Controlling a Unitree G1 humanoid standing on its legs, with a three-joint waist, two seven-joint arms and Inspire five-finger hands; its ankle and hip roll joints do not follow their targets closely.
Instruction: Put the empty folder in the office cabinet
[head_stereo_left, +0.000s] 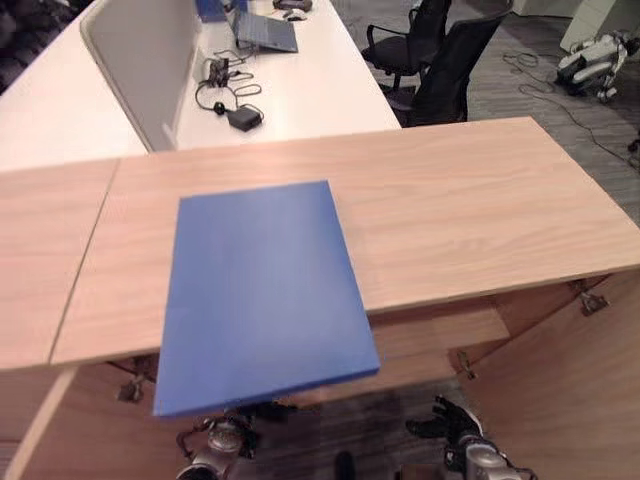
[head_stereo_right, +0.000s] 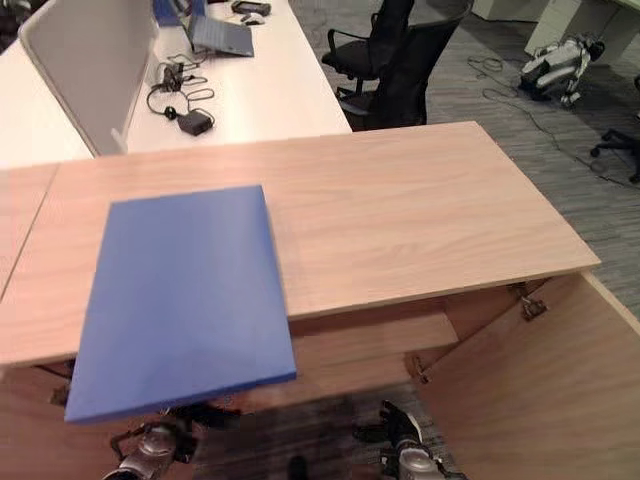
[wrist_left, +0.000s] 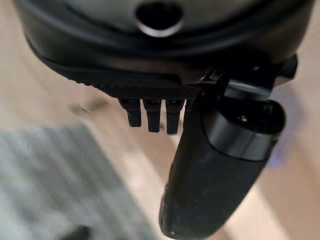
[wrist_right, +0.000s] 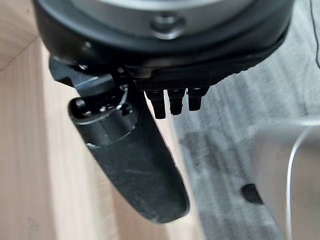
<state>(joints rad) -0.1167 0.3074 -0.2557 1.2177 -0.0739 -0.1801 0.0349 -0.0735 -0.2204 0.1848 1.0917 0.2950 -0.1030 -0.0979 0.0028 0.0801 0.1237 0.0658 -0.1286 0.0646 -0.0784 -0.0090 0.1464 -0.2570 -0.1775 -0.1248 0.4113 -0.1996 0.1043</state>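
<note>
1. Office floor, grey carpet; white desks (head_stereo_left: 300, 90) beyond with a laptop (head_stereo_left: 265, 32), a charger and cables (head_stereo_left: 240, 115), and dark chairs (head_stereo_left: 440, 60) further right.
2. Wooden cabinet top (head_stereo_left: 470, 210) spans the view before me; its doors (head_stereo_right: 530, 390) stand open below.
3. My left hand (head_stereo_left: 215, 440) hangs low, under the folder's near edge; fingers relaxed, thumb out, holding nothing.
4. Blue folder (head_stereo_left: 260, 290) lies flat on the cabinet top, left of centre, its near end overhanging the front edge.
5. Inner shelf (head_stereo_left: 440, 335) shows under the top.
6. My right hand (head_stereo_left: 455, 425) hangs low by the right door, fingers loose, empty.
</note>
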